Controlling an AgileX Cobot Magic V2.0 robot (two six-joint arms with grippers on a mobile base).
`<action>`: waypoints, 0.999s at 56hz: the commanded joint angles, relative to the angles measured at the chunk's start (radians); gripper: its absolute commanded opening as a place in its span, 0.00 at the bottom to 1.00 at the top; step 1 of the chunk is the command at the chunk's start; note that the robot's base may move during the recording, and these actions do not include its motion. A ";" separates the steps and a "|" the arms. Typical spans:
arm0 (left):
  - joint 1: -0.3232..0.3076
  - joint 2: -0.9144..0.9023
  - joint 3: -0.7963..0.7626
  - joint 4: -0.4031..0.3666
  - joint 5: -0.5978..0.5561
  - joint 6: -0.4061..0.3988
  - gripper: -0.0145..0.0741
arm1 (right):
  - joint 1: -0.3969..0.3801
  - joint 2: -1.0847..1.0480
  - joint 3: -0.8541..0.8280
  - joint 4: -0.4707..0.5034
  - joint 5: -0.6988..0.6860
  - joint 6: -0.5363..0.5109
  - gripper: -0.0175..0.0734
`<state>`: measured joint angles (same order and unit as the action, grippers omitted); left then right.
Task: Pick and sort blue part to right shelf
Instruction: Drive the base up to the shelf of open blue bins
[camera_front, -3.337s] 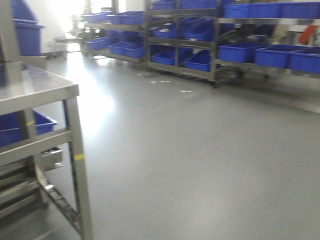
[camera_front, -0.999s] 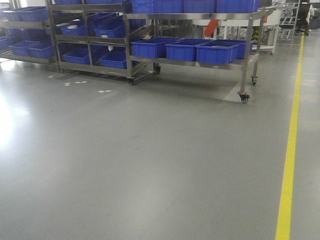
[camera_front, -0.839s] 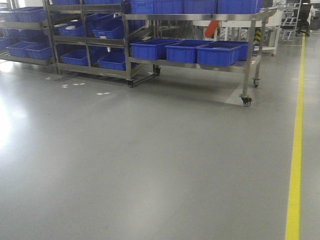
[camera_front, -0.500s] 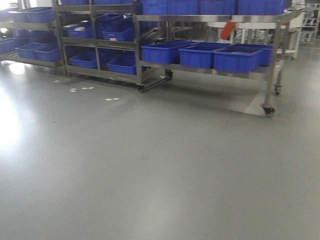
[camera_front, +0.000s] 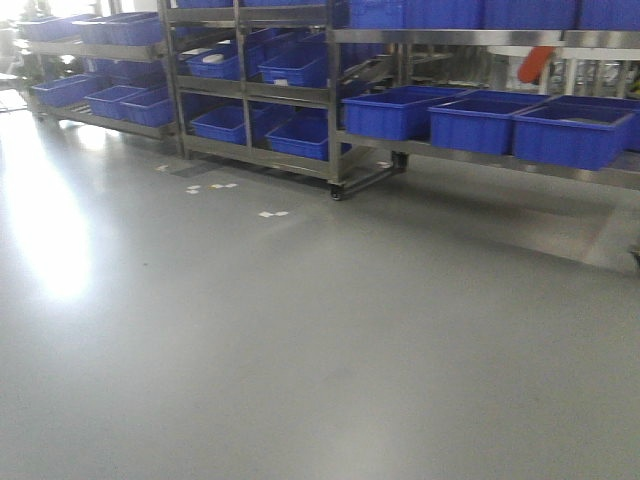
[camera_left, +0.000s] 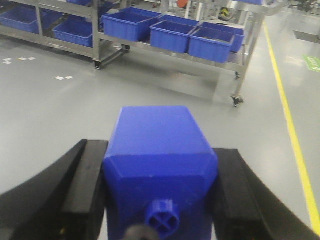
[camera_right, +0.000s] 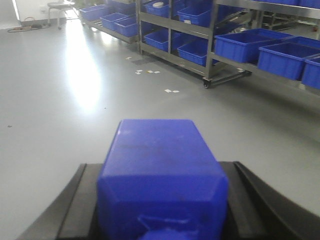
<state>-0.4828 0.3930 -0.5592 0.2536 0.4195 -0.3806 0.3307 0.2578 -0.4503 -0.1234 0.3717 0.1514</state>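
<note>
**Transit stage, as judged from the three views.** The left gripper (camera_left: 160, 167) is clamping a blue, block-shaped plastic part (camera_left: 157, 132). Its two black fingers (camera_left: 87, 182) are pressing flat against the part's opposite side walls. A round boss with a cross slot is facing the wrist camera.

The right gripper (camera_right: 161, 167) is clamping a second blue plastic block (camera_right: 157, 150) in the same way. The side-wall grip is probably chosen to keep each block square and secure while the mobile base is travelling.

Both blocks are hanging over the grey polished floor (camera_front: 300, 350), well apart from any shelf, so neither has been sorted yet. In the front view neither gripper is showing.

Stainless-steel racks (camera_front: 335, 95) are standing along the far side. They are carrying open blue plastic bins (camera_front: 480, 120), whose open tops suit dropping parts in from above. White floor markers (camera_front: 272, 213) are lying near the rack feet, and a yellow floor line (camera_left: 292, 135) is running along the far right in the left wrist view.

Which rack is the intended right shelf cannot be told. The next move likely calls for approaching one and lowering a block into a bin.
</note>
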 joint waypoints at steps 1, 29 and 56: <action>-0.002 0.012 -0.032 0.008 -0.089 -0.004 0.48 | 0.001 0.012 -0.026 -0.012 -0.092 -0.010 0.42; -0.002 0.012 -0.032 0.008 -0.089 -0.004 0.48 | 0.001 0.012 -0.026 -0.012 -0.092 -0.010 0.42; -0.002 0.012 -0.032 0.008 -0.089 -0.004 0.48 | 0.001 0.012 -0.026 -0.012 -0.092 -0.010 0.42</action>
<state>-0.4828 0.3930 -0.5592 0.2536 0.4195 -0.3806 0.3307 0.2578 -0.4503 -0.1234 0.3717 0.1514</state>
